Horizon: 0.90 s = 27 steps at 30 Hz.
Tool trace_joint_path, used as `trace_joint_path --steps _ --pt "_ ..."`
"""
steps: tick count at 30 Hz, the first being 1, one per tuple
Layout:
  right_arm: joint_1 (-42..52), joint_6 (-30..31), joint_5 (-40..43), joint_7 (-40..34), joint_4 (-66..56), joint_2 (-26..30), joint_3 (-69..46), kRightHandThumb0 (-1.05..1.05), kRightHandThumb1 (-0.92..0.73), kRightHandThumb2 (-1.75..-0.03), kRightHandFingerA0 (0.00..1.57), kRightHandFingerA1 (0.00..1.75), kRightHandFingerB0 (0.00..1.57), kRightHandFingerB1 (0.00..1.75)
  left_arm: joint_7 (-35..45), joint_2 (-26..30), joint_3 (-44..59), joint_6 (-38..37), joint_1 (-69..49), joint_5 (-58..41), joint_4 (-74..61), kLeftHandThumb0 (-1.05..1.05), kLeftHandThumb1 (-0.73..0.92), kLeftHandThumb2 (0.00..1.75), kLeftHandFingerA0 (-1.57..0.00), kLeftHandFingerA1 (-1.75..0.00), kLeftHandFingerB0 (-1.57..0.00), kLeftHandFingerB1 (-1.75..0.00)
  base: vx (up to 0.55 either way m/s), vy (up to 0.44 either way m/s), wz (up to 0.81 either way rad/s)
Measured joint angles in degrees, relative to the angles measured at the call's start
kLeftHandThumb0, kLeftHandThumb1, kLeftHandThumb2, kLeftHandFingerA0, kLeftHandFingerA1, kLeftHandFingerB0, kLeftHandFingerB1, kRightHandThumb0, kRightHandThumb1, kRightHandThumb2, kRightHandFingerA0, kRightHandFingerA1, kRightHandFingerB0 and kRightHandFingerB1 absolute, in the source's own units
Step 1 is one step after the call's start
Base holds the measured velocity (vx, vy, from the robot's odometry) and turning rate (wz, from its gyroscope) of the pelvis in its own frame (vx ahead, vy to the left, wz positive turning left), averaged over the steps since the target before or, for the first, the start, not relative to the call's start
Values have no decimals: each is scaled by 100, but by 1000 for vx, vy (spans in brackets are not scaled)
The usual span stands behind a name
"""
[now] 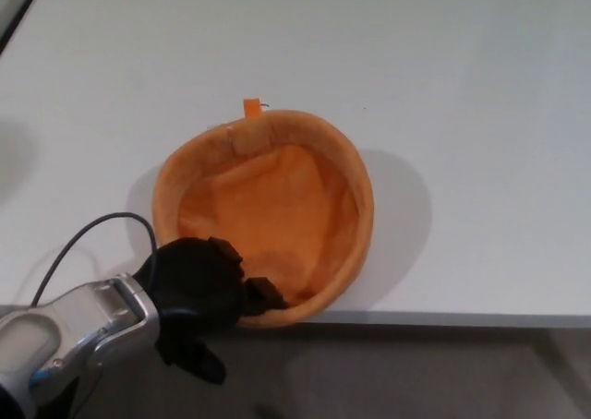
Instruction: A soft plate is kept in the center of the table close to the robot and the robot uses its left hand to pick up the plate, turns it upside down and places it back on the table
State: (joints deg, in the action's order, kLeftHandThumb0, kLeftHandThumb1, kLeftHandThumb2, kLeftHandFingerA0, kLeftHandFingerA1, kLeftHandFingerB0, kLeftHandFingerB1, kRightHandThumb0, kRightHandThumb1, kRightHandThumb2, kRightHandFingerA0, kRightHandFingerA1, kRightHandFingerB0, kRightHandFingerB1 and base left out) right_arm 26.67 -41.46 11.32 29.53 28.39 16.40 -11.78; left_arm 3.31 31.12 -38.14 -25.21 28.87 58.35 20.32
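Left hand (199,294), black: fingers hooked over near rim of soft orange fabric plate (268,211), thumb below, not yet pinching it. Plate at near edge of white table (462,87), far side tipped up. Probably light, floppy; wall will likely buckle, so grip the rim deep.

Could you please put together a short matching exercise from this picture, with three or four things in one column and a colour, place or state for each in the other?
Things:
1. soft plate
2. left hand
3. table
4. small tab

Descriptions:
A. white, bearing the rest
B. black, open at the near rim
C. orange, opening facing up, at the table's near edge
D. sticking out past the far rim

Pairs: 1-C, 2-B, 3-A, 4-D
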Motion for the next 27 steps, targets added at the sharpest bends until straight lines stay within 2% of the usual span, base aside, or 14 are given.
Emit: trace_joint_path --steps 1,2,3,4,5,8,10,12,17,18,22,23,27 --pt "-2 0 4 4 0 0 0 -65 -70 -104 55 61 33 49 -58 -3 -13 21 17 41 4 -51 53 97 -83 -93 -81 -78 0 0 0" --pt "-6 0 11 9 0 0 -2 -65 -71 -104 54 61 33 49 -174 -8 -30 65 46 119 16 -40 66 65 -83 -162 -79 -127 0 0 0" --pt "-6 1 14 10 0 0 -4 -66 -71 -105 53 61 32 49 -237 -13 -46 99 68 162 25 -41 61 63 -90 -153 -89 -119 0 0 0" --pt "-7 1 16 10 0 0 -6 -66 -71 -105 53 61 32 49 -345 -28 -76 171 123 246 51 -41 61 63 -90 -153 -89 -119 0 0 0" --pt "-8 1 16 10 0 1 -6 -64 -71 -104 52 61 32 49 -403 -44 -87 215 149 287 77 -38 57 59 -102 -169 -83 -154 0 0 0" --pt "-7 10 23 12 -10 1 -6 -65 -71 -104 54 61 33 49 -770 -78 -144 399 220 488 202 -39 55 59 -100 -172 -82 -156 0 0 0" --pt "-28 11 24 12 -1 1 -6 -65 -71 -104 54 61 33 49 -1040 -86 -183 506 242 631 284 -37 61 59 -98 -172 -82 -157 0 0 0" --pt "-56 11 24 12 16 3 -6 -64 -70 -104 54 62 33 50 -1191 -92 -184 569 245 692 331 -39 64 64 -95 -172 -84 -151 0 0 0" --pt "-75 52 45 57 -4 5 -5 -64 -70 -104 54 62 34 50 -1374 -97 -181 679 243 822 371 -39 59 58 -96 -168 -81 -148 0 0 0" --pt "-79 59 45 61 -4 5 -5 -63 -70 -104 54 62 33 50 -1383 -98 -177 690 237 825 369 -39 40 85 -123 -140 -98 -122 0 0 0" --pt "-76 75 40 62 -15 27 -7 -62 -70 -104 54 62 33 50 -1379 -152 -106 713 166 764 366 -41 38 84 -121 -138 -96 -120 0 0 0" --pt "-74 78 40 62 -19 29 -8 -63 -70 -104 55 62 33 50 -1373 -165 -82 722 148 749 363 -40 57 61 -91 -171 -81 -147 0 0 0" --pt "-62 130 43 57 -75 29 -7 -63 -69 -103 55 62 31 49 -1303 -232 102 825 -30 619 283 -38 61 61 -91 -172 -81 -151 0 0 0"
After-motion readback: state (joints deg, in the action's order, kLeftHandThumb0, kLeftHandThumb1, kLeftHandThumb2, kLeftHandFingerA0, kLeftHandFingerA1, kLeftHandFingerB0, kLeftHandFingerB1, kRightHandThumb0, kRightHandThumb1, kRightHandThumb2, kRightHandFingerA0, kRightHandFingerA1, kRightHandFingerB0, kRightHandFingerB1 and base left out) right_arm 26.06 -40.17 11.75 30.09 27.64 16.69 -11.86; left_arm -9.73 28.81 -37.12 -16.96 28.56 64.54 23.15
